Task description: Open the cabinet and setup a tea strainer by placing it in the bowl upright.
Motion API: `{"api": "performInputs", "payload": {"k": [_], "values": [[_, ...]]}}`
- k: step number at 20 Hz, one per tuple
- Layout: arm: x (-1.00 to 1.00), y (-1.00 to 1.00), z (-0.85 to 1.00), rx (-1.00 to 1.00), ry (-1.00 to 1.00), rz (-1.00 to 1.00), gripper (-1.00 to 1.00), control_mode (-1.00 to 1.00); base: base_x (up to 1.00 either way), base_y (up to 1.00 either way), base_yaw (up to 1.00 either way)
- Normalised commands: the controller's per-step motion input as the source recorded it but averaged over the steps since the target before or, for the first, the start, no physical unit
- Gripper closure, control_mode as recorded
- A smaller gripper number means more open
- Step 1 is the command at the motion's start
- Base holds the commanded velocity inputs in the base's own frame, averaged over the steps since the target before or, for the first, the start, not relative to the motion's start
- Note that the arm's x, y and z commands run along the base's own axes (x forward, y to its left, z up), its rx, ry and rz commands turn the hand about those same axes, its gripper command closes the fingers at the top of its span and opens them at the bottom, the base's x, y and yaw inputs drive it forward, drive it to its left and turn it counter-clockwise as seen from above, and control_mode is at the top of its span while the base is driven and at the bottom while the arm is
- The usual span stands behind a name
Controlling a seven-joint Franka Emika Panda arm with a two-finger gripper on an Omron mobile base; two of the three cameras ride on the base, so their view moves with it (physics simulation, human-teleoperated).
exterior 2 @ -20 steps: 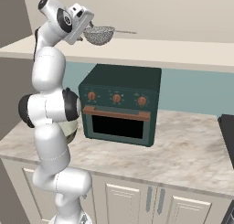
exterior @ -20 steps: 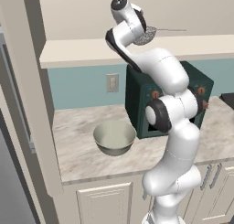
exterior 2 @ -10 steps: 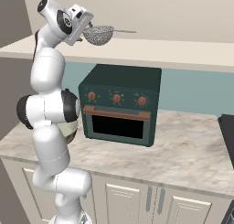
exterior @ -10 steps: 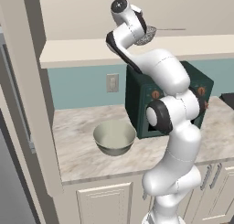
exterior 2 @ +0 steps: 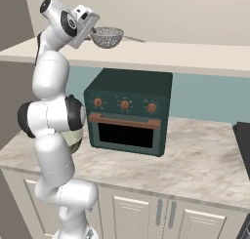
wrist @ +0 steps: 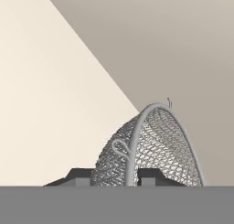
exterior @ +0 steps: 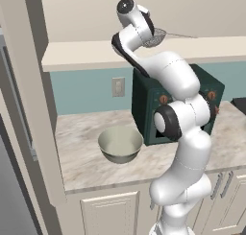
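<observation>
Clamping my end effector on the small silver wire-mesh tea strainer up on the cabinet shelf, I should lift gently, keep it level, then lower it upright into the pale round bowl on the marble table.

tea strainer: silver mesh | bowl: grey-beige | oven: dark green

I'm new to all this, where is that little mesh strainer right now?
The tea strainer sits up on the cabinet shelf, above the green oven, with the claw open around its rim.
</observation>
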Motion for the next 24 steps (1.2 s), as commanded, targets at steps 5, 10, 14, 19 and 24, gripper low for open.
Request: {"api": "performInputs", "payload": {"k": [5, 10, 14, 19, 24], "values": [[0.00, 0.00, 0.00, 0.00, 0.00, 0.00, 1.00, -1.00, 0.00, 0.00, 0.00], [-0.04, 0.04, 0.00, 0.00, 0.00, 0.00, 1.00, -1.00, 0.00, 0.00, 0.00], [-0.35, 0.01, 0.00, -0.09, -0.05, 0.00, 1.00, -1.00, 0.00, 0.00, 0.00], [-0.44, 0.00, 0.00, -0.19, -0.11, 0.01, 1.00, -1.00, 0.00, 0.00, 0.00], [-0.66, 0.06, -0.05, -0.15, -0.02, 0.04, 1.00, -1.00, 0.00, 0.00, 0.00]]}}
